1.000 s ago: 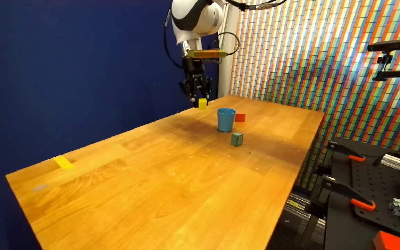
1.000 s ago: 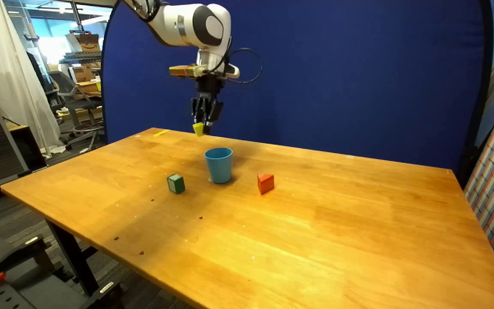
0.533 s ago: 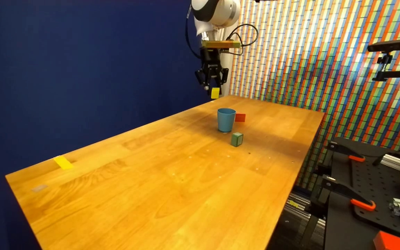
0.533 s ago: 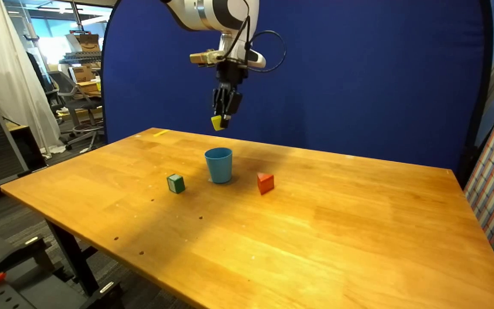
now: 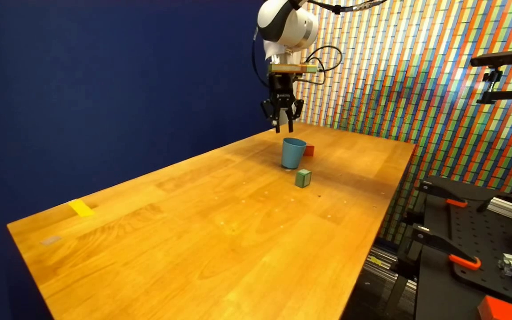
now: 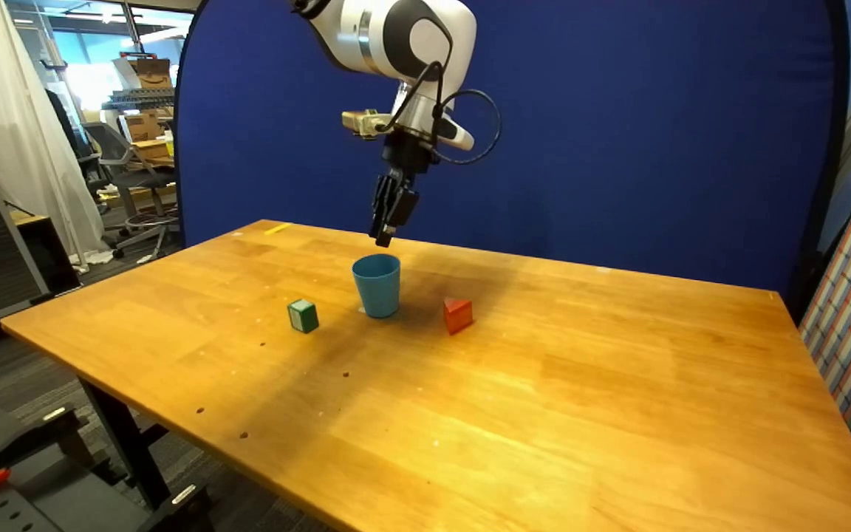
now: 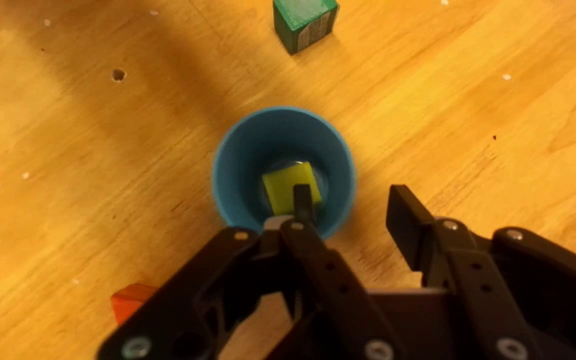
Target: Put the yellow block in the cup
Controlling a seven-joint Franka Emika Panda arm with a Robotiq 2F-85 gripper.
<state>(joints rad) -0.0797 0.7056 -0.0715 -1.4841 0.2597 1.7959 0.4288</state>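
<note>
The blue cup stands on the table in both exterior views, leaning slightly in the former. In the wrist view I look down into the cup. The yellow block lies inside it at the bottom, partly covered by a fingertip in that view; it is hidden by the cup wall in both exterior views. My gripper is open with nothing between its fingers. In both exterior views the gripper hangs just above and behind the cup, apart from its rim.
A green block and a red block stand on the wooden table on either side of the cup. The green block is also near the cup in the wrist view. A flat yellow tape strip lies at the table edge.
My gripper carried the yellow block over the cup and lowered. The block left the fingers and is now in the cup. The cup has shifted and tilted slightly.
</note>
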